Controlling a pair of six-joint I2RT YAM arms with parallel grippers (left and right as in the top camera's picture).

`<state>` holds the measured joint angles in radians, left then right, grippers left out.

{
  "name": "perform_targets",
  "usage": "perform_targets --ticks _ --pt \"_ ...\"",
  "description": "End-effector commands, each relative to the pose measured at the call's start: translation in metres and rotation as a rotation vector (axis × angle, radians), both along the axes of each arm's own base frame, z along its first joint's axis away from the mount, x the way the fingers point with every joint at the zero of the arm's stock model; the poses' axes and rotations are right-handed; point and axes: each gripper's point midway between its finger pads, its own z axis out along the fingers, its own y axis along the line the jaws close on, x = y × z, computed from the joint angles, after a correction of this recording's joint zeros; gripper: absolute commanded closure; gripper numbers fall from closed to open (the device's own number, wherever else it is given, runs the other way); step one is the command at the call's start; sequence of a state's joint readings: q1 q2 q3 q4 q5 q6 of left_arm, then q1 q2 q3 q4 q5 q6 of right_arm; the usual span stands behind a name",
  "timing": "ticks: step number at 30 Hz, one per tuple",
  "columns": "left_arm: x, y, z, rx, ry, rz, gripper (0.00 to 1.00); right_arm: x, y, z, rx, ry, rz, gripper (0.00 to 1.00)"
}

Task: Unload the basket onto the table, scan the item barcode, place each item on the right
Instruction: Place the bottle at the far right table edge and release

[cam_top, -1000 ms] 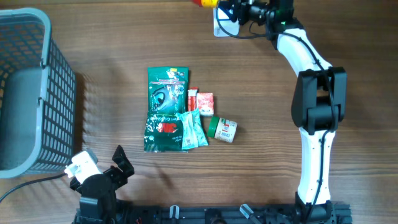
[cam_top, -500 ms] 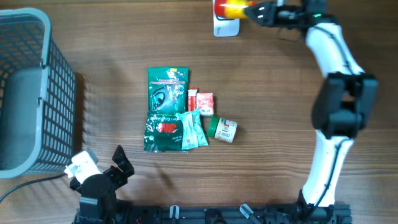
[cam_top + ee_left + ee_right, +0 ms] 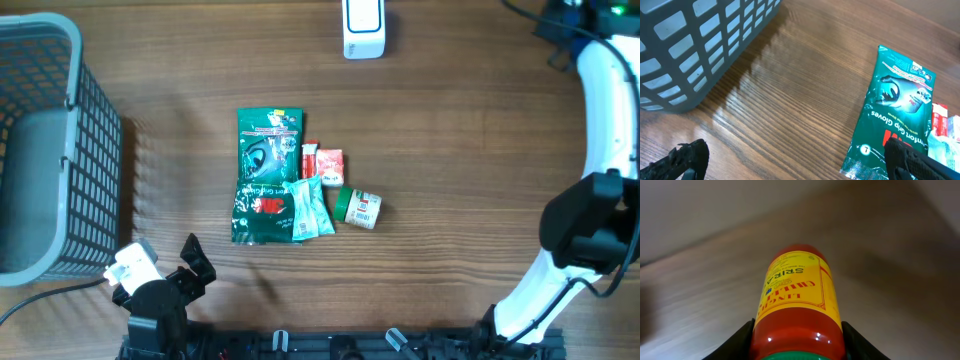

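Note:
A red sriracha bottle [image 3: 796,295] with a yellow label and a green cap fills the right wrist view. My right gripper [image 3: 797,342] is shut on it, with black fingers [image 3: 741,341] pressed against both of its sides. In the overhead view this gripper sits at the top right corner, mostly cut off by the frame, and the bottle is hidden there. The white barcode scanner [image 3: 362,28] stands at the top middle, well left of that arm. My left gripper [image 3: 160,272] rests open at the bottom left with nothing between its fingers [image 3: 687,160].
A grey mesh basket [image 3: 40,150] stands at the left edge. A cluster in the middle holds a green gloves pack [image 3: 268,148], a teal pouch [image 3: 312,207], a red packet [image 3: 328,164] and a small green-and-white can [image 3: 358,208].
My right arm has swung from beside the scanner to the top right corner, carrying the bottle away from it. The left arm has not moved.

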<state>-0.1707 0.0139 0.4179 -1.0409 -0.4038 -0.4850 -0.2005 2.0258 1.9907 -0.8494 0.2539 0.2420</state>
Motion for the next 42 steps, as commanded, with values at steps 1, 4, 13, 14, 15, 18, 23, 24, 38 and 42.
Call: perform_targets --ticks 1,4,13,14,15,18,23,24,38,42 --pt "0.0 0.003 -0.001 -0.001 -0.007 0.021 0.0 -0.036 -0.078 -0.011 0.01 -0.033 -0.409 0.55" --pt "0.0 0.003 -0.001 -0.001 -0.007 0.021 0.0 -0.054 -0.117 -0.026 0.012 -0.001 -0.482 0.55" --pt "0.0 0.003 -0.001 -0.001 -0.007 0.021 0.0 -0.121 -0.207 -0.112 0.058 0.188 -0.701 0.55" --pt "0.0 0.003 -0.001 -0.001 -0.007 0.021 0.0 -0.129 -0.211 -0.121 0.076 0.212 -0.716 0.55" --pt "0.0 0.003 -0.001 -0.001 -0.007 0.021 0.0 -0.137 -0.216 -0.127 0.095 0.228 -0.728 0.55" --pt "0.0 0.003 -0.001 -0.001 -0.007 0.021 0.0 -0.152 -0.23 -0.127 0.133 0.218 -0.761 0.53" --pt "0.0 0.003 -0.001 -0.001 -0.007 0.021 0.0 -0.169 -0.248 -0.113 0.187 0.154 -0.806 0.28" --pt "0.0 0.003 -0.001 -0.001 -0.007 0.021 0.0 -0.171 -0.249 -0.11 0.211 0.136 -0.811 0.17" --pt "0.0 0.003 -0.001 -0.001 -0.007 0.021 0.0 -0.13 -0.1 0.094 0.487 -0.324 -0.556 0.0" --pt "0.0 0.003 -0.001 -0.001 -0.007 0.021 0.0 -0.128 -0.022 0.117 0.512 -0.285 -0.402 0.0"
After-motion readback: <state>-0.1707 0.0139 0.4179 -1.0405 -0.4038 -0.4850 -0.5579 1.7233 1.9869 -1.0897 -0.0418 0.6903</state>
